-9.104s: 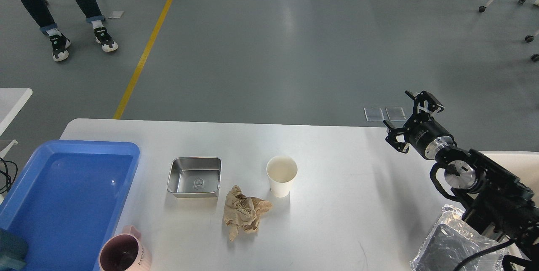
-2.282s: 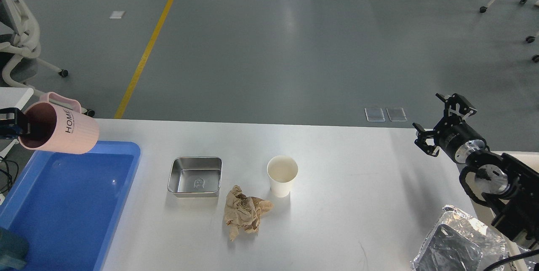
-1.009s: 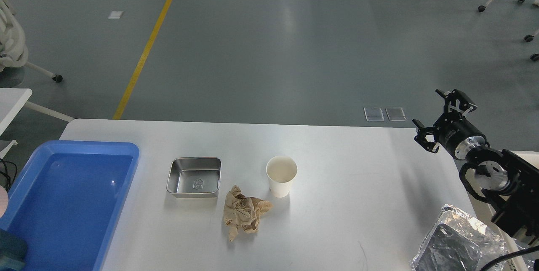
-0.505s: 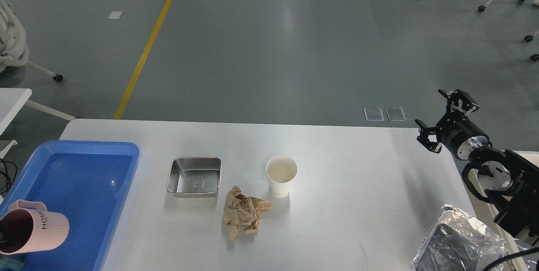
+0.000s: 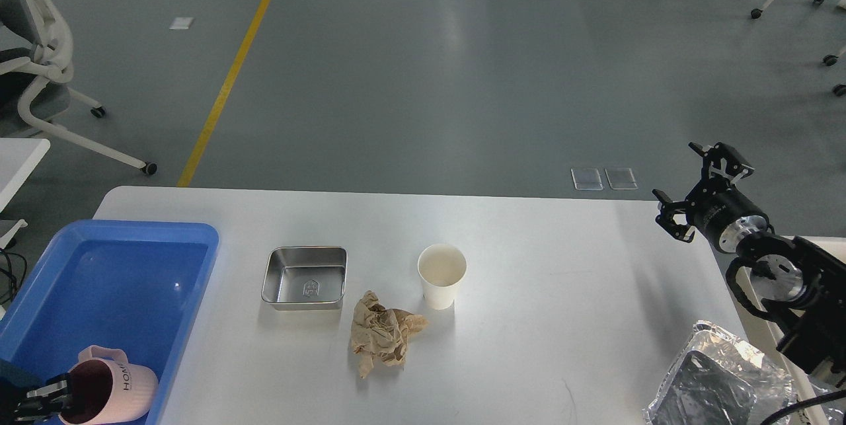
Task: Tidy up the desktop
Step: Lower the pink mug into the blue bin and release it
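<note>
Step in hand: a ribbed pink mug with a handle and dark lettering (image 5: 109, 390) is being set into the shallow blue plastic tray (image 5: 132, 233) at its near right corner; the mug is tilted, its mouth turned toward the near left.
Left end effector: the left end effector (image 5: 39, 400) is seen only at the near left edge of the view, its fingers closed over the mug's rim, so the mug is judged to be grasped and not yet let go.
Right end effector: the right end effector (image 5: 694, 190) is held above the far right corner of the counter, its two fingers spread apart with nothing between them.
Task's thing: the glossy white rectangular counter (image 5: 542, 319) fills the near half of the view, the tray lying over its left end.
Left to clear: a square stainless steel dish (image 5: 305, 277), a crumpled brown paper ball (image 5: 382, 334) and a white paper cup (image 5: 442, 275) stand near the middle, the paper just beside the cup and near the dish.
Next move: the mug is probably to be stood upright on the tray floor and released, the arm then lifted straight up so that the handle is not caught.
Edges: the mug lies close to the tray's right wall, over which it could be tipped; a crinkled foil container (image 5: 717, 379) sits at the counter's near right corner, under the right arm.
Open room: a broad bare stretch lies between the cup and the right end effector, and most of the tray floor is bare.
</note>
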Controlling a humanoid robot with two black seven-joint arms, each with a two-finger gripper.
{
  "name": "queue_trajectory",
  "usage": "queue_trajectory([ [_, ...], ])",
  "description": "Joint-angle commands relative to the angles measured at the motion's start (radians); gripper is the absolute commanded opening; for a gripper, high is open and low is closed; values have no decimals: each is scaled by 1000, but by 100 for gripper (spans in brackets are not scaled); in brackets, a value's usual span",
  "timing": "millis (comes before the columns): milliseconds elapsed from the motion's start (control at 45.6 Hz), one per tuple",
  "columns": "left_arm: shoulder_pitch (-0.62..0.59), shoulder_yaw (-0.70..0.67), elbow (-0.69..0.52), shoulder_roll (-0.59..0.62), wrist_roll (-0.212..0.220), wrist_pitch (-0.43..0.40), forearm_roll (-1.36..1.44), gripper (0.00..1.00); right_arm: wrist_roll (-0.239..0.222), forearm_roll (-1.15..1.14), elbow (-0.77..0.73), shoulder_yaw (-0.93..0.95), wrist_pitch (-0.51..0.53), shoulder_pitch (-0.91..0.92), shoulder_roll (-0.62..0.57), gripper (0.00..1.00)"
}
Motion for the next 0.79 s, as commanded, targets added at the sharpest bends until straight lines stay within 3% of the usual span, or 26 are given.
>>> queue_trajectory([
  [0, 11, 1, 2, 0, 1, -1, 1, 0, 0, 0, 0, 0, 0, -2, -1, 100],
  [197, 26, 1, 7, 5, 1, -3, 1, 0, 0, 0, 1, 0, 0, -2, 0, 100],
  [285, 24, -2, 19, 6, -2, -6, 1, 6, 0, 0, 3, 0, 0, -2, 0, 100],
  [395, 23, -11, 19, 14, -14, -4, -2, 34, 0, 0, 3, 0, 0, 0, 0, 100],
  [417, 23, -16, 19, 14, -16, -4, -4, 42, 0, 0, 3, 0, 0, 0, 0, 100],
  [439, 23, -32, 19, 19, -18, -7, -5, 59, 0, 0, 1, 0, 0, 0, 0, 100],
  [461, 23, -40, 19, 22, -18, -10, -5, 64, 0, 0, 1, 0, 0, 0, 0, 100],
  [636, 21, -108, 19, 29, -2, -24, -4, 81, 0, 0, 1, 0, 0, 0, 0, 100],
  [724, 18, -131, 19, 29, -2, -47, -4, 97, 0, 0, 1, 0, 0, 1, -1, 100],
  [768, 12, -135, 19, 31, -2, -64, -4, 97, 0, 0, 1, 0, 0, 1, -1, 100],
])
